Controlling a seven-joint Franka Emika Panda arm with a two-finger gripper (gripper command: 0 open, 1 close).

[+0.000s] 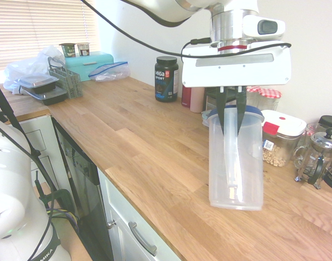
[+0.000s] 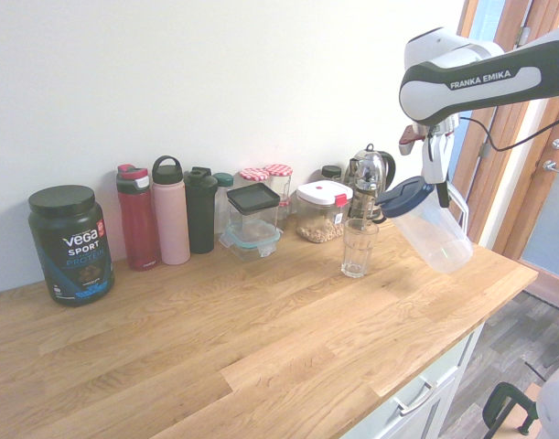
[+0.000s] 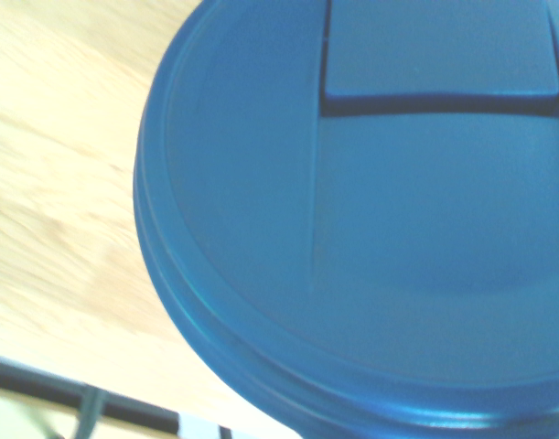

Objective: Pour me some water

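Observation:
My gripper (image 1: 234,106) (image 2: 435,171) is shut on the handle of a clear plastic pitcher (image 1: 235,163) (image 2: 438,232) with a blue lid (image 3: 370,219) (image 2: 405,196). The pitcher hangs above the wooden counter (image 1: 149,147) (image 2: 261,347) and is tilted, its lid end leaning toward an empty drinking glass (image 2: 359,248). The lid's edge is just right of the glass's rim and slightly above it. I cannot tell whether any water is in the pitcher. From the first exterior view the glass is hidden.
Along the wall stand a black Vega tub (image 2: 69,243) (image 1: 166,78), red, pink and black bottles (image 2: 169,210), a lidded glass container (image 2: 252,219), jars (image 2: 322,210) and a French press (image 1: 319,157). The counter's open surface lies below the pitcher.

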